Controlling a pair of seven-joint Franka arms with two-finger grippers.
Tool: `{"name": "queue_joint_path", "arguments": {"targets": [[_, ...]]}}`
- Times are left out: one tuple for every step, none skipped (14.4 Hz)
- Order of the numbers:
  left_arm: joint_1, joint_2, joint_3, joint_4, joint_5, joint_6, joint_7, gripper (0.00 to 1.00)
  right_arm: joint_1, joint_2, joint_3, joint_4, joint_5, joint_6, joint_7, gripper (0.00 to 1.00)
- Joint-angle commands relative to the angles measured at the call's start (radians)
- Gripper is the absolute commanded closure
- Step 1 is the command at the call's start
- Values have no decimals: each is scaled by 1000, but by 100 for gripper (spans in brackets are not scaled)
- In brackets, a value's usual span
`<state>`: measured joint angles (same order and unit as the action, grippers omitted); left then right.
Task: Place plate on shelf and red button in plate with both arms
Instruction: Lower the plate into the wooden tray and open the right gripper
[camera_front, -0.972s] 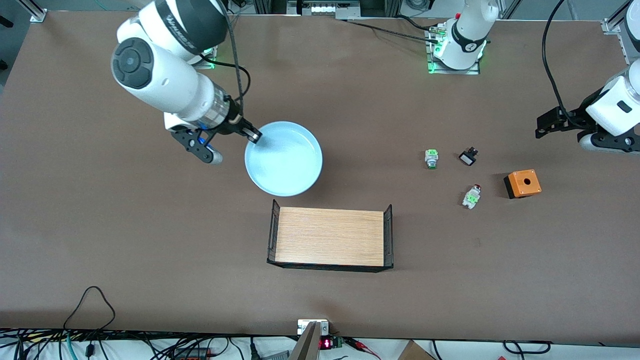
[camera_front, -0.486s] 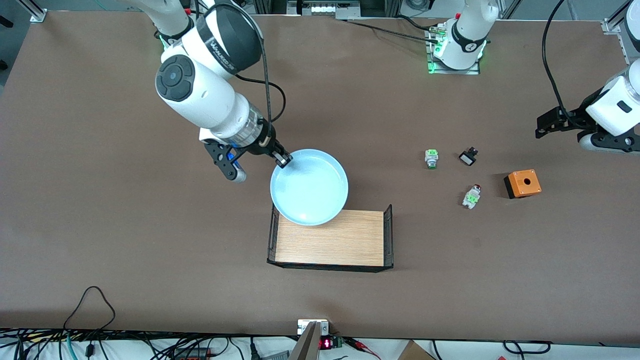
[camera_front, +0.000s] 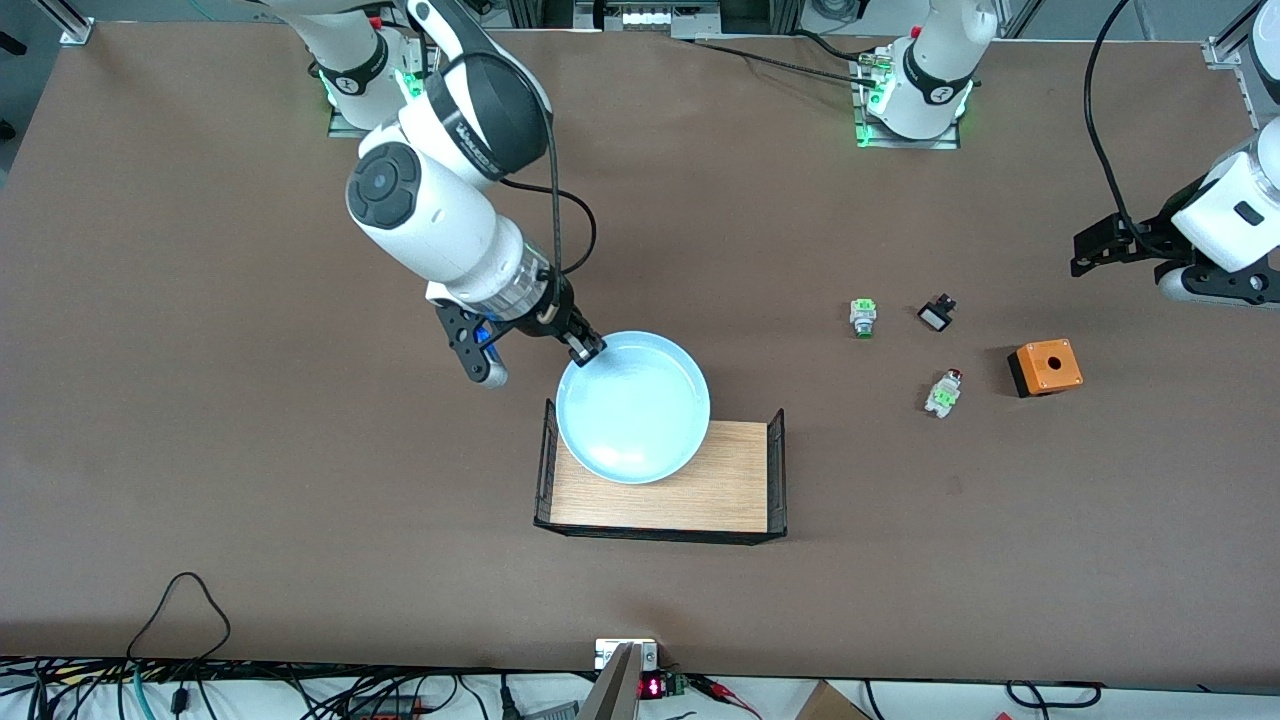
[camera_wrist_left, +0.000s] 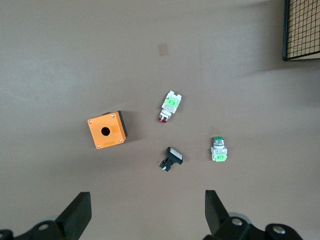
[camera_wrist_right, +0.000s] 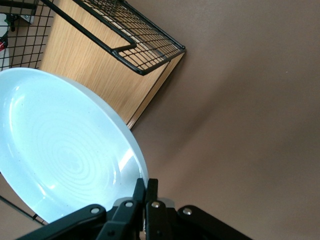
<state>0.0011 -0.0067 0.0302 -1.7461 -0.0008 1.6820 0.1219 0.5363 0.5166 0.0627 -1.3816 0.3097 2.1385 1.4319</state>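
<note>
Light blue plate hanging in air over wooden tray, pinched at rim in my right gripper. Red button lying on table beside orange box, toward left arm's end. My left gripper waiting with fingers spread wide, over button parts.

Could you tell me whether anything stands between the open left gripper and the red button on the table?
Nothing visible does. The left gripper hangs open over bare table at the left arm's end, and the red button lies in plain view below it. The orange box, the black-and-white part and the green button lie beside it, all apart from it.
</note>
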Motion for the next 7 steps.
{"name": "queue_joint_path", "arguments": {"targets": [[3,13,-1,31,18,-24,16,0,14,28,-14,42,14,12,21,100],[3,13,-1,31,18,-24,16,0,14,33,-14,44,12,23,21,100],[3,13,-1,31,18,-24,16,0,14,43,-14,53,12,29,21,100],[3,13,-1,31,18,-24,16,0,14,52,-14,64,12,31,21,100],[3,13,-1,31,18,-24,16,0,16,66,-14,75,12,34,21,100],[3,13,-1,31,18,-24,16,0,16,77,-14,87,12,38,21,100],[3,13,-1,31,18,-24,16,0,16,89,-15,95,12,41,16,100]]}}
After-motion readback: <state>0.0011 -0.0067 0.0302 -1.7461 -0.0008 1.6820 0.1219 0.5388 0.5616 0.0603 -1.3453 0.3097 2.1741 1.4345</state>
